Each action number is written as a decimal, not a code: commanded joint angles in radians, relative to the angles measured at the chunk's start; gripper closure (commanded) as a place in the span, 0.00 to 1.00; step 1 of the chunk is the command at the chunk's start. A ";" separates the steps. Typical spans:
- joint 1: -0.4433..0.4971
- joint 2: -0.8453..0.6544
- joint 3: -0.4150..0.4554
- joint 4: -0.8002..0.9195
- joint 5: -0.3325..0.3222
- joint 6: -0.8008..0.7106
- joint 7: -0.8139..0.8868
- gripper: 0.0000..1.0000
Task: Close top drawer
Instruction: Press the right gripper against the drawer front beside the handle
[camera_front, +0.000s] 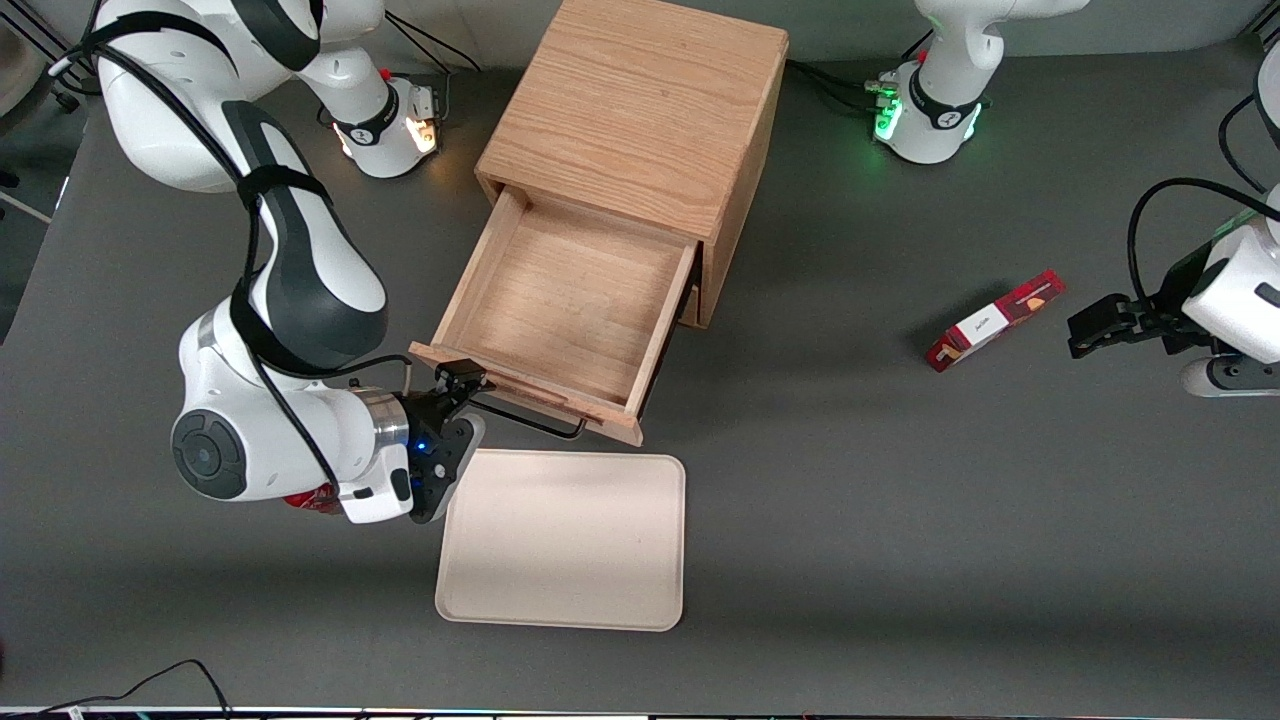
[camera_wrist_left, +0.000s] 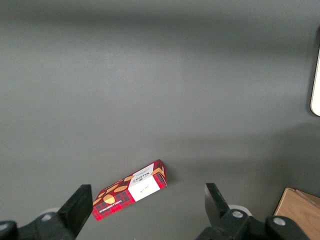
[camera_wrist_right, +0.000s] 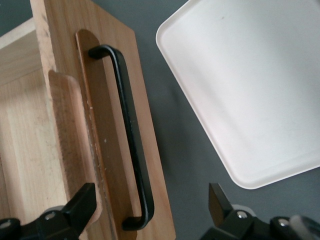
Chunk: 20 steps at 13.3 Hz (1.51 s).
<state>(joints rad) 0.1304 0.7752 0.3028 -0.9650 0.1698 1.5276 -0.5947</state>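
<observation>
Nearest the front camera, a cream tray (camera_front: 563, 540) with rounded corners and a low raised rim lies flat on the grey table (camera_front: 900, 520). Just above its corner toward the working arm's end, the gripper (camera_front: 462, 402) hangs at the end of the black wire handle (camera_front: 530, 422), its fingers (camera_wrist_right: 82, 202) spread apart on either side of the bar, grasping nothing. The top drawer (camera_front: 565, 310) is pulled well out of the oak cabinet (camera_front: 640, 110), its front facing the tray and its slide axis running from tray to cabinet. It is a shallow, empty light-wood box with visible grain.
</observation>
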 joint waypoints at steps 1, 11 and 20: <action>0.034 0.026 -0.034 0.048 0.020 0.029 0.009 0.00; 0.068 0.061 -0.034 0.035 -0.042 0.086 0.026 0.00; 0.083 0.042 -0.013 -0.020 -0.104 0.086 0.062 0.00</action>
<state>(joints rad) 0.2060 0.8320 0.2840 -0.9606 0.0790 1.6099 -0.5741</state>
